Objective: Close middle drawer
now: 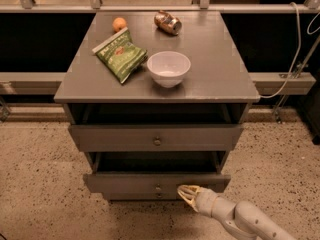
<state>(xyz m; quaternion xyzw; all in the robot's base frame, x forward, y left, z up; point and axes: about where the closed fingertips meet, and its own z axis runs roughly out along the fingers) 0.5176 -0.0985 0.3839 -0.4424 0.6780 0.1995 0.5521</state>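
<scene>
The middle drawer (125,182) of the grey cabinet is pulled partly out, with its dark, boxy inside showing above its low front panel. Its small round knob (158,187) is at the centre of the panel. My gripper (187,194) comes in from the lower right. Its pale tip is against the lower edge of the front panel, just right of the knob. The top drawer (156,138), with the taller panel and darker knob, also stands slightly out. The lowest drawer front (130,196) shows as a thin strip below.
On the cabinet top (215,59) are a white bowl (168,68), a green chip bag (121,56), an orange (119,24) and a brown can lying on its side (167,22). A white cable (294,59) hangs at the right. The floor is speckled.
</scene>
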